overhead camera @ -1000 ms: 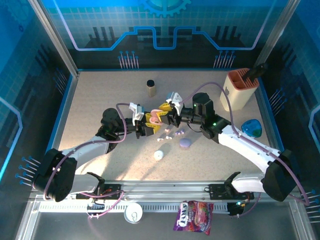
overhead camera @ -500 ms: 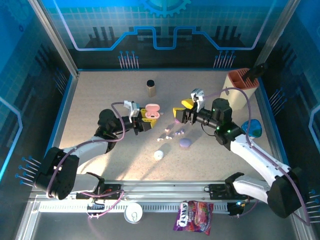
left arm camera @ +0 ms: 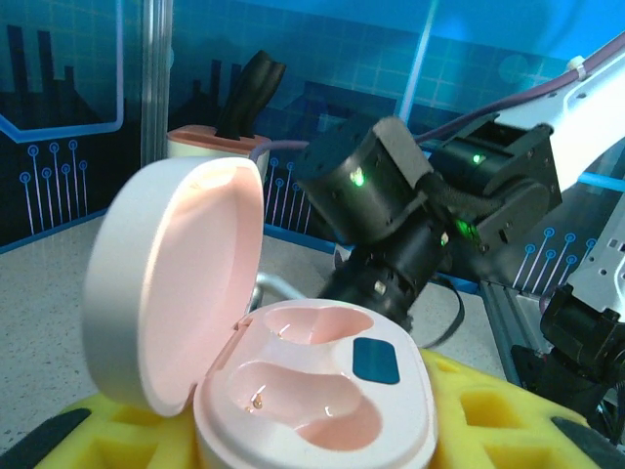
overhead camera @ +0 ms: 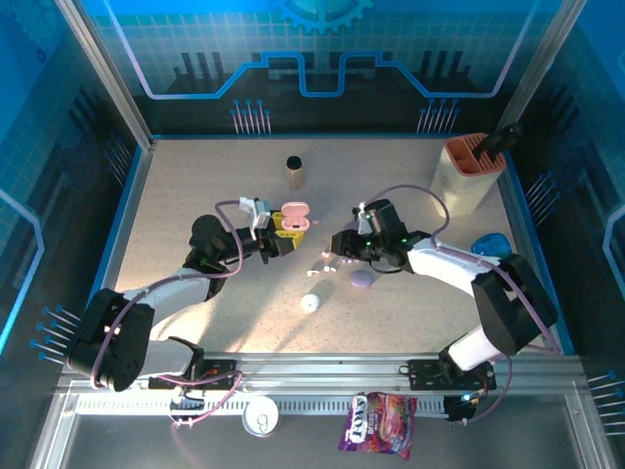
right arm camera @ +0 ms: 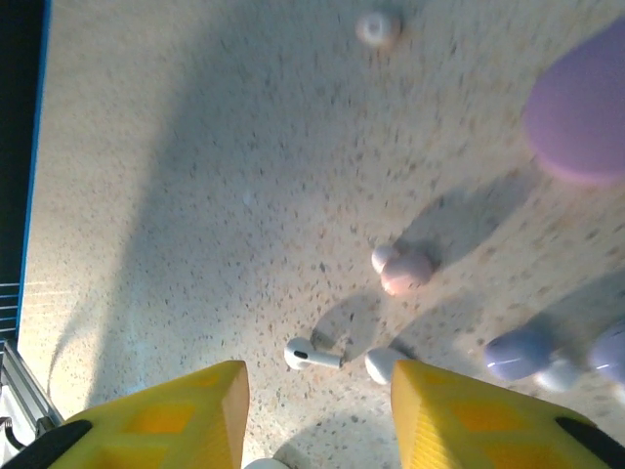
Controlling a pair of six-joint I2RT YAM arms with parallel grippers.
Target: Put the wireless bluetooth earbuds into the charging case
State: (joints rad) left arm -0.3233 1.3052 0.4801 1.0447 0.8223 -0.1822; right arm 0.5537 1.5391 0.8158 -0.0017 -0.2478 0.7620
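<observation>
My left gripper point(overhead camera: 276, 233) is shut on the pale pink charging case point(overhead camera: 295, 216), held up off the table. In the left wrist view the case point(left arm camera: 312, 391) stands open, lid point(left arm camera: 176, 274) tipped back and both wells bare, between yellow fingers point(left arm camera: 498, 420). My right gripper point(overhead camera: 337, 245) hangs low over the loose wireless bluetooth earbuds point(overhead camera: 326, 260). Its jaws point(right arm camera: 317, 391) stand open, and a white stemmed earbud point(right arm camera: 311, 354) lies on the table between them. A second white bud point(right arm camera: 384, 363) lies by the right finger. A pink bud point(right arm camera: 402, 269) and purple buds point(right arm camera: 518, 352) lie further off.
A purple pebble-shaped case point(overhead camera: 361, 279) and a round white puck point(overhead camera: 310, 303) lie just nearer than the earbuds. A small dark-capped bottle point(overhead camera: 294, 171) stands at the back. A tan holder point(overhead camera: 471, 174) and a blue object point(overhead camera: 491, 250) sit at the right.
My right gripper left the pink case, swung back to the right, then came down to the left over the earbuds. The left gripper drew slightly left with the case.
</observation>
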